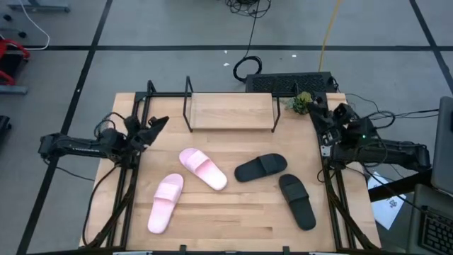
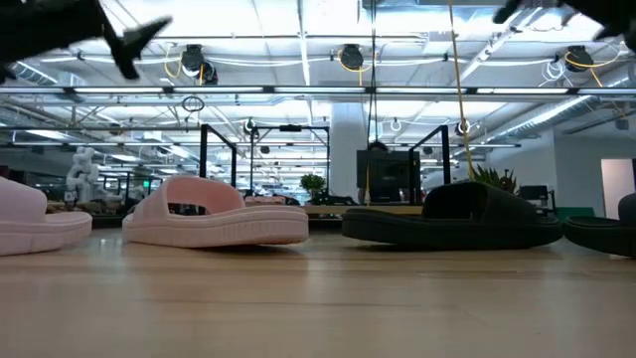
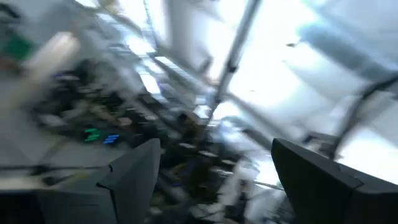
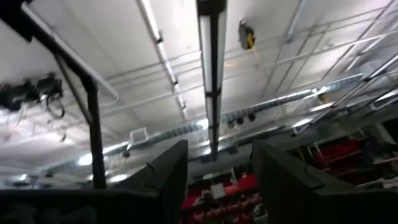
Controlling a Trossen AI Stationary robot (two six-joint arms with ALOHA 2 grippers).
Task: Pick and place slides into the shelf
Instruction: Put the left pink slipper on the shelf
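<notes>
I see 4 wide-strap slides – 2 pale pink [image 1: 202, 168], 2 black [image 1: 260, 167] – lying mid-frame below the light wooden shelf [image 1: 231, 111]; left gripper [image 1: 157, 125] wide, right gripper [image 1: 316, 108] narrowly parted.

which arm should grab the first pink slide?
Left, probably. The left gripper hangs open at the table's left edge, nearer both pink slides. The right gripper sits at the far right corner, with the black slides between. The shelf is empty.

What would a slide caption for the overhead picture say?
Two pale pink slide sandals and two black slide sandals lie before an empty light wooden shelf.
</notes>
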